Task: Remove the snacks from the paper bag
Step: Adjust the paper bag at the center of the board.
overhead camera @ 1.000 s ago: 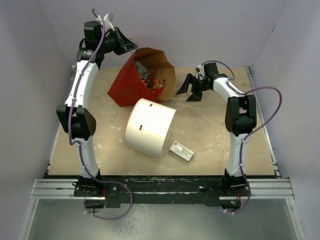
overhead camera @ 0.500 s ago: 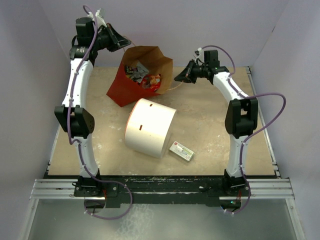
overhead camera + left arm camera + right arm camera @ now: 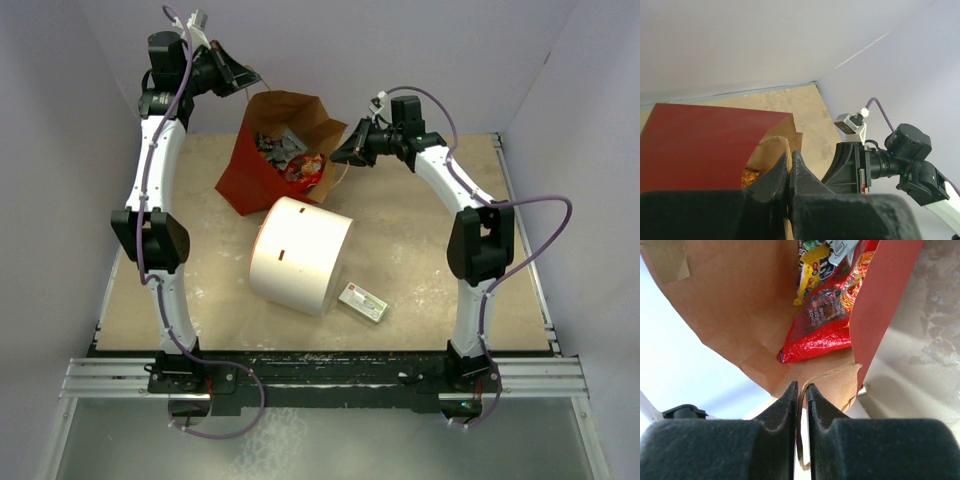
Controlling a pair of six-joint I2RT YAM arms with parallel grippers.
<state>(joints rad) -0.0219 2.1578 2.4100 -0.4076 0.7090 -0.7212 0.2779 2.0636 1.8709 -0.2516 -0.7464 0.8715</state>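
- The left hand (image 3: 242, 84) is clenched on the thin twisted handle at the far rim of the paper bag (image 3: 243, 178), above the table's far edge.
- The right hand (image 3: 338, 156) is pinched nearly closed on the bag's thin twisted handle (image 3: 832, 372) at its right rim.
- The bag sits near the far edge of the table (image 3: 430, 250), left of centre, with its mouth held open.
- The snacks (image 3: 292, 158) are all inside the bag, among them a shiny red packet and a yellow one.
- A white cylinder (image 3: 300, 255) lies on its side just in front of the bag.
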